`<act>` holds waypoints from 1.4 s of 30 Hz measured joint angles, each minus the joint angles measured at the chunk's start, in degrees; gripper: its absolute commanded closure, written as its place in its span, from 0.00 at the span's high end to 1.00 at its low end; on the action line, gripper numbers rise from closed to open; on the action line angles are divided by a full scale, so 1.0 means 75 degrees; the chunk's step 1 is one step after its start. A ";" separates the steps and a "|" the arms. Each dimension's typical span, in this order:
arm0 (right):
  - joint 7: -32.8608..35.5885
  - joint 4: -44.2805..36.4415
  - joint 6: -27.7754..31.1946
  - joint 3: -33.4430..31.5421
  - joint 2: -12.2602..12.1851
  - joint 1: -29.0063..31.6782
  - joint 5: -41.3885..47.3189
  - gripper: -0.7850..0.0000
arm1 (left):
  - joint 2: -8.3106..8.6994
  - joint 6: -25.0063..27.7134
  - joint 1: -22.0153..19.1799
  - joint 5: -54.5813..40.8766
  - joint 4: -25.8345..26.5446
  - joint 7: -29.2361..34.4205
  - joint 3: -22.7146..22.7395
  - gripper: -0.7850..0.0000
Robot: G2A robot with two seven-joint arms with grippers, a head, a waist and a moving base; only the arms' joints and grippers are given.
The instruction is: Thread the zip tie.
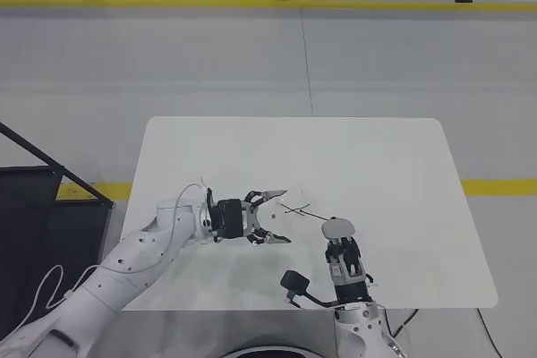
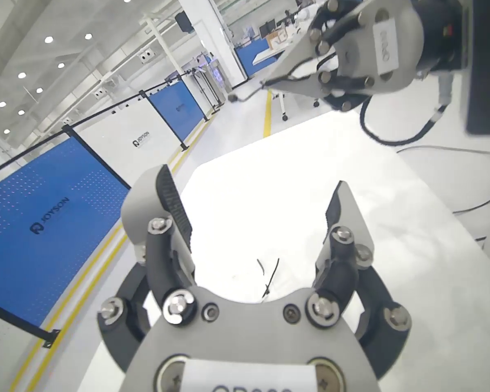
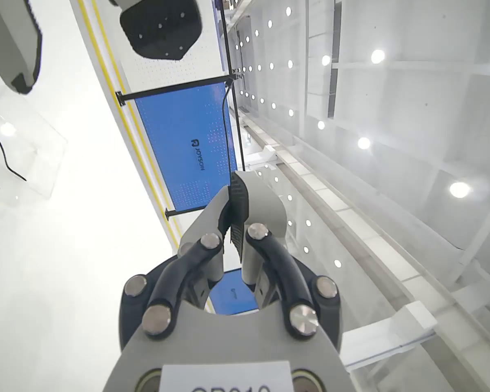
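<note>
The left gripper (image 1: 276, 217) stands wide apart and holds nothing, high over the white rounded desk (image 1: 385, 161). Just ahead of it, two thin black strands (image 2: 271, 275) lie close together on the desk; whether they are one tie or two I cannot tell. The right gripper (image 2: 265, 82) is raised nearby, pressed together on one thin black plastic zip tie (image 2: 245, 93). The left wrist view makes plain its short free end sticking out past the fingertips.

Lay open between fingers of left gripper (image 1: 284, 216), loose zip ties (image 1: 297, 211) just ahead, table (image 1: 385, 161) room beyond. Hemmed sideways by raised right gripper (image 1: 337, 228) pinching a zip tie (image 2: 233, 98).
</note>
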State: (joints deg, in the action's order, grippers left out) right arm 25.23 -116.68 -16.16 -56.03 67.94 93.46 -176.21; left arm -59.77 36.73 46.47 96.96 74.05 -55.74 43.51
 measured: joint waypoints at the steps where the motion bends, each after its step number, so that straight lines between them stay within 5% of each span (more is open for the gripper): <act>1: 0.0051 0.0060 0.0025 0.0056 0.0000 -0.0092 0.0011 0.00 | -0.0018 0.0132 -0.0008 -0.0121 -0.0057 -0.0111 -0.0019 0.94; 6: 0.0072 0.0230 0.0220 0.0326 -0.0067 -0.0414 0.0029 0.00 | -0.0100 0.0870 -0.0120 -0.0531 -0.0369 -0.0144 -0.0128 1.00; 18: -0.0029 0.0233 0.0251 0.0312 -0.0063 -0.0424 0.0089 0.00 | -0.0147 0.0728 0.0092 -0.1063 -0.0255 0.0354 -0.0050 0.98; 22: -0.0067 0.0234 0.0255 0.0263 -0.0021 -0.0407 0.0067 0.00 | -0.0262 0.1011 0.0232 -0.2103 -0.0278 0.0765 -0.0049 0.72; 31: -0.0009 0.0269 0.0340 0.0137 0.0059 -0.0401 0.0027 0.00 | -0.0502 0.2365 0.0152 -0.3569 -0.0590 0.1111 -0.0231 0.45; 37: 0.0043 0.0275 0.0394 0.0124 0.0055 -0.0427 0.0028 0.00 | -0.0663 0.2847 0.0035 -0.4342 -0.0851 0.1481 -0.0405 0.43; 42: 0.0141 0.0266 0.0323 0.0106 0.0028 -0.0403 0.0028 0.00 | -0.0738 0.2836 -0.0121 -0.5054 -0.1045 0.2083 -0.0710 0.56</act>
State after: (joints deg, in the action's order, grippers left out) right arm 26.29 -114.69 -13.74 -55.24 68.15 90.43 -176.00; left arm -65.31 58.00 45.57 59.06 66.21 -40.11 38.19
